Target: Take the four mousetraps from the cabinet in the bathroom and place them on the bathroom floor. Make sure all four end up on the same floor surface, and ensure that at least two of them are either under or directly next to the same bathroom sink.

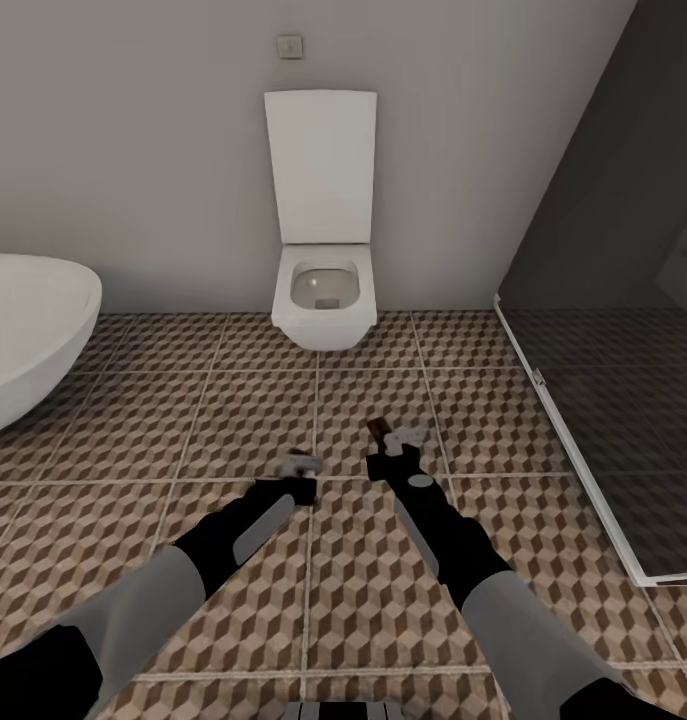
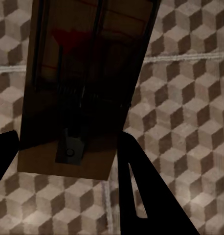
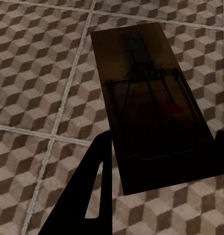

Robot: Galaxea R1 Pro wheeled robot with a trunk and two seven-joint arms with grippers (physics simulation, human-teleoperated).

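We face the bathroom floor [image 1: 243,400], its cube-patterned tiles running to a toilet [image 1: 324,290] at twelve o'clock, a white tub [image 1: 23,330] at nine and a glass shower screen [image 1: 603,400] at three. Our left end effector [image 1: 301,468] is clamped on one mousetrap [image 2: 87,83], its long axis running straight out from the fingers. Our right end effector [image 1: 395,445] grips another mousetrap [image 3: 151,107], likewise pointing outward, above the tiles.

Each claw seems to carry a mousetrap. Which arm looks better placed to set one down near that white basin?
Probably the left. Its gripper holds a mousetrap over the tiles and is nearer the white basin at the left; the right gripper with its mousetrap is farther.
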